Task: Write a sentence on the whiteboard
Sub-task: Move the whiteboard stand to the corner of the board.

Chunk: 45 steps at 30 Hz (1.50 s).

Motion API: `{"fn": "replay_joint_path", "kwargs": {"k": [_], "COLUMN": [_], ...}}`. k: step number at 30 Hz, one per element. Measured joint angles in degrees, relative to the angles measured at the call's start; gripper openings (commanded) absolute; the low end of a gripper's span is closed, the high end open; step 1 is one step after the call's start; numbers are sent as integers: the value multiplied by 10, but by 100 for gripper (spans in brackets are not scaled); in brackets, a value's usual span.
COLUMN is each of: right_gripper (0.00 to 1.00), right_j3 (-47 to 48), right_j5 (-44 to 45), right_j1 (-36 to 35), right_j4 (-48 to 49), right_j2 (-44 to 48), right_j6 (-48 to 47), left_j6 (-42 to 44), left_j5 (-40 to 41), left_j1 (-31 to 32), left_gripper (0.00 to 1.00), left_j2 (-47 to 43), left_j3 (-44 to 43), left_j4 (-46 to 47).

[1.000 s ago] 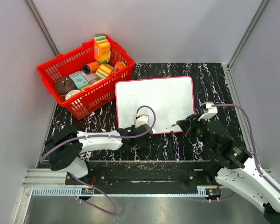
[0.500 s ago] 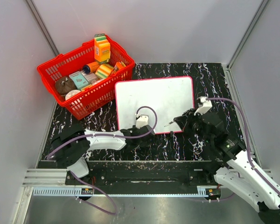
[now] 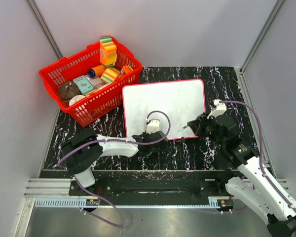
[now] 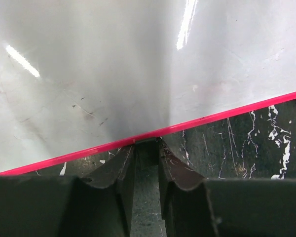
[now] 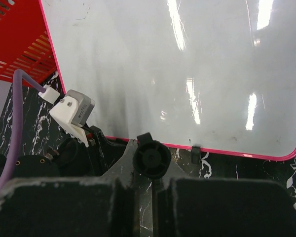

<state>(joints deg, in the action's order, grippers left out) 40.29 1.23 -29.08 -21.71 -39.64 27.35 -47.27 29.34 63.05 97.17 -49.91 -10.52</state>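
Observation:
The whiteboard (image 3: 163, 103), white with a red-pink frame, lies flat on the black marbled table; its surface is blank. My left gripper (image 3: 149, 140) sits at the board's near edge. In the left wrist view it (image 4: 147, 146) is closing on a small black tab on the frame (image 4: 212, 116). My right gripper (image 3: 196, 127) is shut on a black marker (image 3: 183, 130), whose tip lies over the board's near edge, right of centre. In the right wrist view the marker (image 5: 151, 157) shows end-on between the fingers, just before the frame.
A red basket (image 3: 96, 106) full of groceries stands at the back left, touching the board's left corner. A second black tab (image 5: 195, 154) sits on the board's near frame. Grey walls close the table on three sides.
My left gripper has shifted a little to the right along the board's near edge. My right arm has reached further out, and the marker tip has moved slightly up onto the board's edge.

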Motion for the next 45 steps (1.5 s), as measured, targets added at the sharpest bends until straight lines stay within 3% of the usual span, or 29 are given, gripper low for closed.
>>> {"fn": "replay_joint_path", "kwargs": {"k": [2, 8, 11, 30, 39, 42, 45], "right_gripper": [0, 0, 0, 0, 0, 0, 0], "right_j3": [0, -2, -3, -21, -28, -28, -28], "right_j5": [-1, -5, -5, -8, -7, -7, -6], "right_j1": [1, 2, 2, 3, 3, 3, 3], "right_j4": [0, 6, 12, 20, 19, 18, 16], "right_j2": [2, 36, 53, 76, 85, 87, 90], "right_j6": [-4, -9, -11, -15, -15, -15, -15], "left_j6": [0, -2, -6, -106, -134, -132, -130], "left_j5": [1, 0, 5, 44, 50, 38, 18], "left_j1": [0, 2, 7, 96, 148, 165, 181], "left_gripper": [15, 9, 0, 1, 42, 71, 83], "left_j2": [2, 3, 7, 38, 50, 50, 46], "left_j3": [-2, -2, -7, -61, -83, -89, -93], "left_j4": [0, -2, -8, -99, -134, -140, -138]}}
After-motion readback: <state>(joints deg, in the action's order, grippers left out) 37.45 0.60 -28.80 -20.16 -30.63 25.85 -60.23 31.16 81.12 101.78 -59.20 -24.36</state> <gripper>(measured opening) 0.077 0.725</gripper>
